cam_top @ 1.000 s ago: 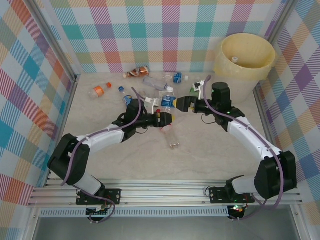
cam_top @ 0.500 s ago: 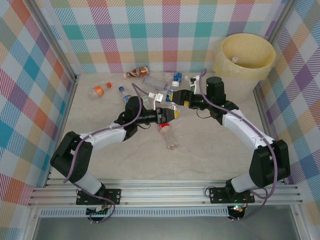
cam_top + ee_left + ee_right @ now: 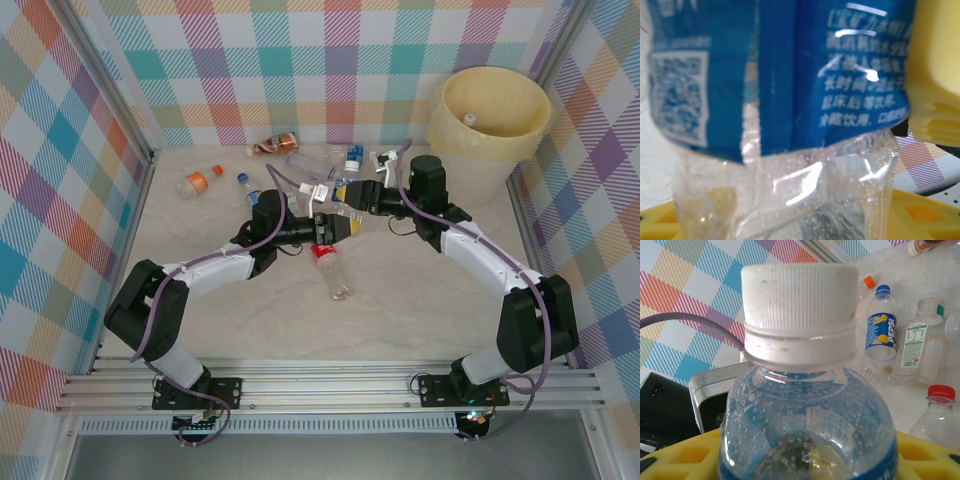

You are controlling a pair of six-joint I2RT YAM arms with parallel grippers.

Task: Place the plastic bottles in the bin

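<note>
Top view, bottom edge: both arm bases, with the arms bending inward to frame centre. The lower half is bare bench (image 3: 430, 300) between the arms, but for one bottle. Just below centre a red-cap bottle (image 3: 332, 272) lies on its side, clear, cap end toward the grippers.

At centre the left gripper (image 3: 338, 225) and right gripper (image 3: 348, 196) meet on one blue-label bottle (image 3: 805, 410) with a white cap, held between them. In the right wrist view, yellow pads sit tight against both sides of that bottle below its shoulder, so the right gripper is clamped on it. In the left wrist view, the blue label and clear lower body are up close, with yellow fingers (image 3: 925, 220) at the bottom corners. Can't tell whether the left gripper is pressing or slack.

Further back, left of centre, loose bottles lie on the bench:
- a Pepsi bottle (image 3: 881, 335) with a blue cap
- an orange-label bottle (image 3: 200, 181), further left
- a brown bottle (image 3: 272, 146) by the plaid back wall (image 3: 300, 70)
- a small blue-label one (image 3: 353, 155), right of that

Upper right: the bin (image 3: 500, 165) stands upright in the far corner, well apart from the held bottle. A white-capped bottle (image 3: 468, 119) is inside it.
</note>
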